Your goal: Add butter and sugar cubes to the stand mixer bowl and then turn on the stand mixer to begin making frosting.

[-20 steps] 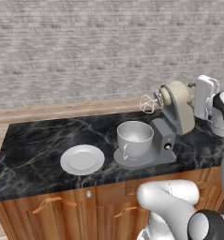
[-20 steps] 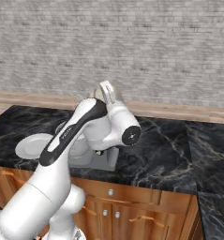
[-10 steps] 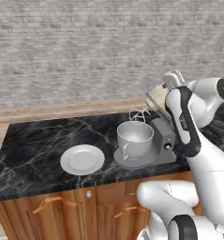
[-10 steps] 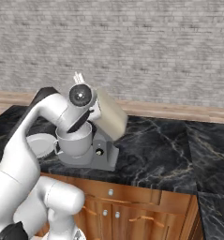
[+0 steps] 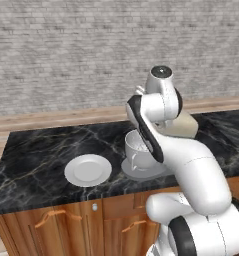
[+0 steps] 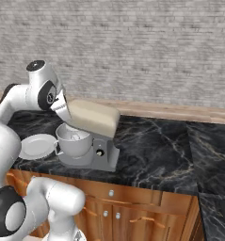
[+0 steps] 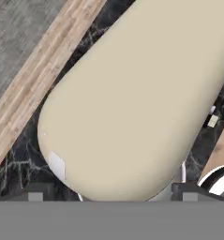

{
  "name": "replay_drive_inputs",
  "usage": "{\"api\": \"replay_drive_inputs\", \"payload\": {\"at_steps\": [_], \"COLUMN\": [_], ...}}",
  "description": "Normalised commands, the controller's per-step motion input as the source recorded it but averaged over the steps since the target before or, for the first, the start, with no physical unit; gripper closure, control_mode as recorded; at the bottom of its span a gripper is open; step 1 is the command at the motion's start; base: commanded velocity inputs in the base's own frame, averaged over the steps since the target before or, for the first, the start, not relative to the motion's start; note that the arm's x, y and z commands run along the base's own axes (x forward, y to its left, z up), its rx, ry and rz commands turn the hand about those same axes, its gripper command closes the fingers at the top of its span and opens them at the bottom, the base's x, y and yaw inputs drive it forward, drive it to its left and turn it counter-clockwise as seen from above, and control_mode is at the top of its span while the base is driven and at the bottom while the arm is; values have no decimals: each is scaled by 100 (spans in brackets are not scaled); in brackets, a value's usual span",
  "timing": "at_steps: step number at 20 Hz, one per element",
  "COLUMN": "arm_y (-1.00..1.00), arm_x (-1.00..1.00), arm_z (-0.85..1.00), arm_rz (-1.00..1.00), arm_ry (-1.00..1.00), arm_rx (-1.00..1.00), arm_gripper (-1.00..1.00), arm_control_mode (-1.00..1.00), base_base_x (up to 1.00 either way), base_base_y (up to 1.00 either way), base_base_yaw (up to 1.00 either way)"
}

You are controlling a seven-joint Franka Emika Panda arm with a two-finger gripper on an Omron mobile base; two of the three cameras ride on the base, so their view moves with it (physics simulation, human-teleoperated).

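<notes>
Stand mixer point(image 6: 92, 127) sits near our black marble table's point(image 6: 156, 150) front edge, brick wall point(image 6: 132, 47) behind; our jaws stand apart above its head.

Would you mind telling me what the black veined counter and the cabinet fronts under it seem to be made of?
The black veined counter looks like polished marble or stone: pale veins, faint sheen. The cabinet fronts look like varnished wood: warm brown grain. Everything is rendered, so this is only the look.

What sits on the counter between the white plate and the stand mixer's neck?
The stand mixer bowl, on the mixer's grey base right beside the white plate; clearest in the right base view.
</notes>
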Motion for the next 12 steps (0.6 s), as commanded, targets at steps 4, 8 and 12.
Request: {"api": "replay_drive_inputs", "payload": {"at_steps": [4, 8, 12], "arm_y": [4, -22, -9], "arm_x": [-11, -62, -43], "arm_z": [-40, 0, -34], "arm_rz": [-16, -11, -11], "arm_ry": [23, 1, 18], "arm_rx": [-8, 0, 0], "arm_gripper": [-100, -100, -100], "arm_control_mode": [-100, -100, -100], "base_base_x": [0, 0, 0], "base_base_y": [0, 0, 0], "base_base_yaw": [0, 0, 0]}}
